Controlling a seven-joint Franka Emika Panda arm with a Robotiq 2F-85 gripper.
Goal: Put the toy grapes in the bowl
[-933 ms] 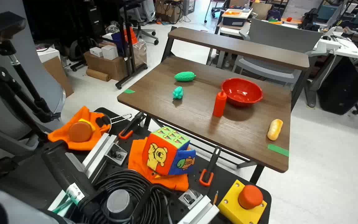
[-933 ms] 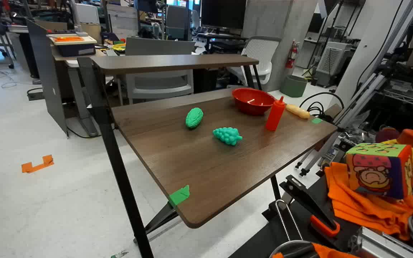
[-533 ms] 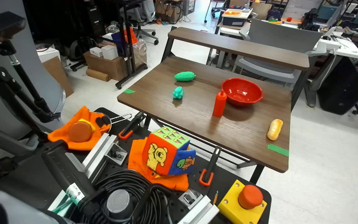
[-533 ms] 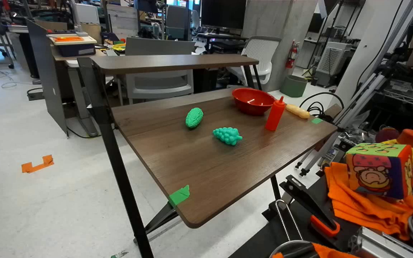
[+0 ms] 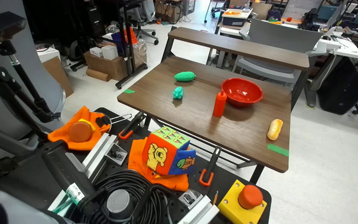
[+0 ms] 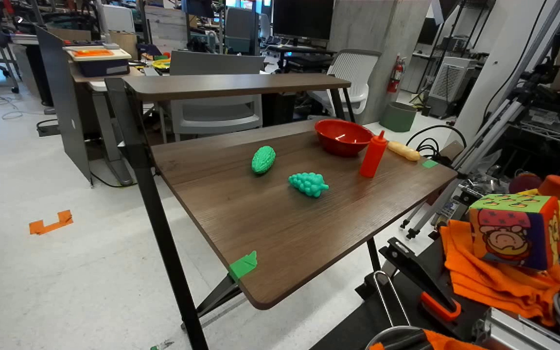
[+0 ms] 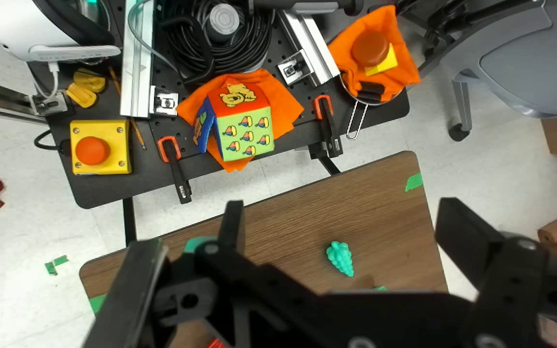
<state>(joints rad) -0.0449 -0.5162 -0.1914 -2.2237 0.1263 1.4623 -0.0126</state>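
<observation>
The toy grapes, a small lumpy bright-green cluster, lie on the brown table in both exterior views [image 5: 178, 92] [image 6: 308, 184] and in the wrist view [image 7: 340, 258]. The wide red bowl stands upright on the table in both exterior views [image 5: 247, 90] [image 6: 341, 136]; its inside looks empty. In the wrist view a red bit shows at the bottom edge; I cannot tell if it is the bowl. My gripper [image 7: 342, 212] is open and empty, its fingers wide apart. It points down at the table from well above, with the grapes between the fingers in view. The exterior views do not show it.
A red squeeze bottle [image 5: 219, 104] stands close beside the bowl. A green oval toy [image 5: 185, 76] and a yellow bread-like toy [image 5: 274, 129] lie on the table [image 6: 270, 233]. A raised shelf [image 5: 238, 46] runs along one edge. A soft cube [image 7: 242, 121] sits on the black bench.
</observation>
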